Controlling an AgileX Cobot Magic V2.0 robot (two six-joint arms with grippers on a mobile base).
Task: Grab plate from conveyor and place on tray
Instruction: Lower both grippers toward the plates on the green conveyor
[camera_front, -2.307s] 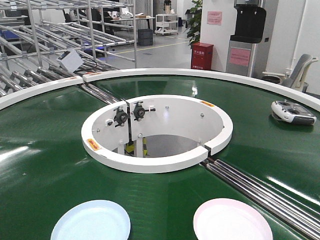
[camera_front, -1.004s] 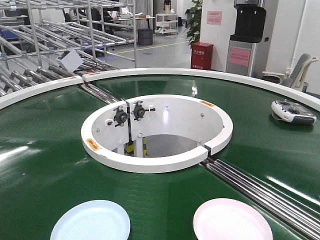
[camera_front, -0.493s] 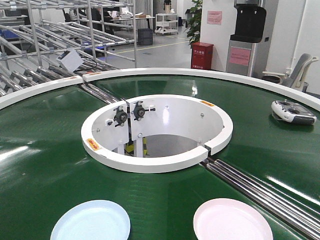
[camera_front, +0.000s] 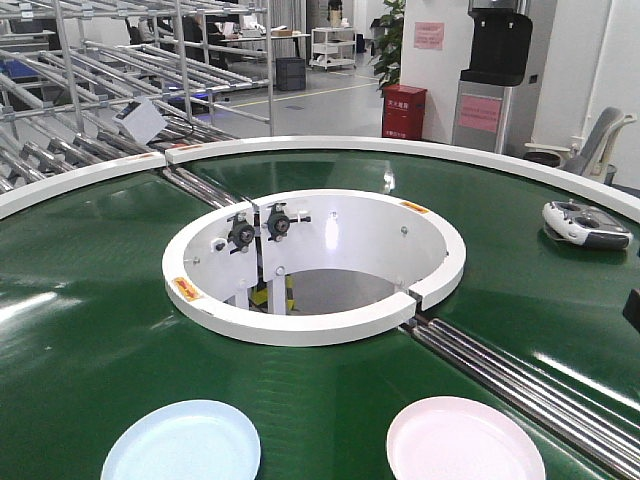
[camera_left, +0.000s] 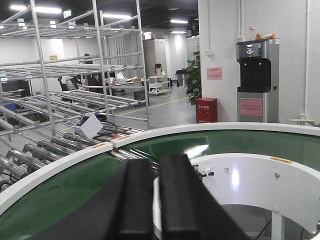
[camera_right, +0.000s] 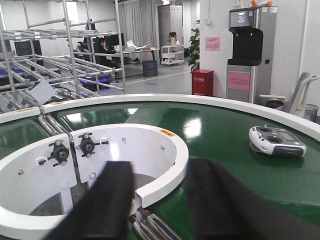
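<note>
The conveyor (camera_front: 80, 330) fills the front view, a dark green ring belt. On its near edge lie a light blue plate (camera_front: 180, 442) at the left and a pink plate (camera_front: 465, 440) at the right. The tray is out of view. In the left wrist view my left gripper (camera_left: 156, 161) hangs above the belt (camera_left: 60, 195), shut with nothing between its fingers. In the right wrist view my right gripper (camera_right: 162, 167) is open and empty above the belt (camera_right: 225, 130), near the central opening. Neither wrist view shows a plate. A dark piece (camera_front: 633, 310) pokes in at the front view's right edge.
A grey-white remote controller (camera_front: 585, 224) (camera_right: 276, 141) lies on the belt at the far right. The white-walled central opening (camera_front: 440, 265) sits mid-belt. Steel roller strips (camera_front: 520, 385) run from it to the near right. Metal racks (camera_front: 120, 70) stand behind at the left.
A dark piece has come into the front view at the right edge. The two plates and the controller lie where they were.
</note>
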